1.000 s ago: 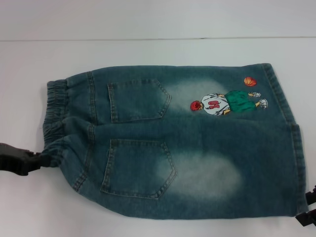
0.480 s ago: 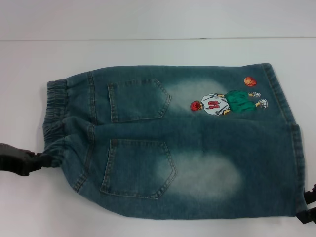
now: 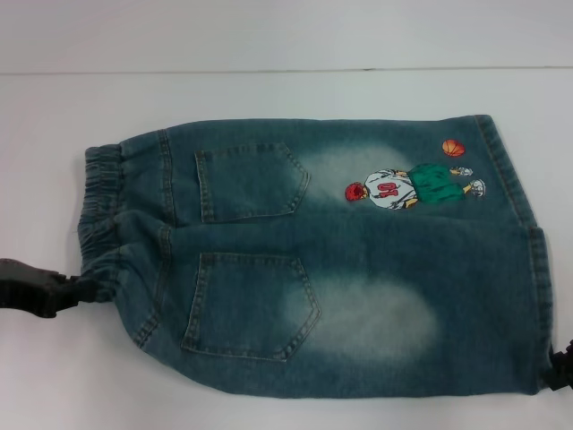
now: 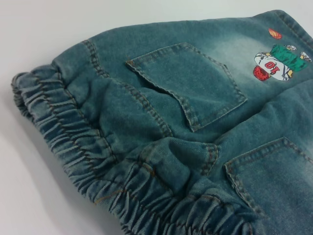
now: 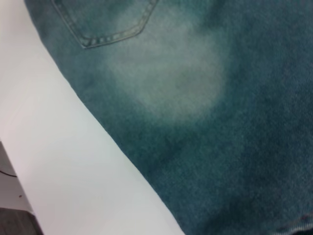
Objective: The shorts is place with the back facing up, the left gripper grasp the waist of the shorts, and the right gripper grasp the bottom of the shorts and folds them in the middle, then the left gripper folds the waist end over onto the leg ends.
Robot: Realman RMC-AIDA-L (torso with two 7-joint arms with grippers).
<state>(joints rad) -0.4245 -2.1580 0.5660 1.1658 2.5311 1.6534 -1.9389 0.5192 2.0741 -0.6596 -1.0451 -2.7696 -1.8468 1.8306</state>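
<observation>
The shorts [image 3: 358,269] lie flat on the white table, back up, both patch pockets showing. The ruffled waist [image 3: 103,197] points left and the bottom of the shorts [image 3: 537,260] points right, beside the embroidered player [image 3: 412,184]. My left gripper [image 3: 79,290] is at the near corner of the waist, shut on the bunched elastic band. Up close, the left wrist view shows the gathered waist [image 4: 63,132]. Only a sliver of my right gripper [image 3: 562,369] shows, at the near corner of the leg ends. Faded denim [image 5: 205,122] fills the right wrist view.
The white table [image 3: 269,90] stretches behind and in front of the shorts. Its back edge runs across the top of the head view. The table's near edge and the dark floor [image 5: 10,215] appear in the right wrist view.
The left gripper has edged slightly right into the waist corner. The right gripper has slid toward the frame's edge and shows less than before. The shorts have not shifted.
</observation>
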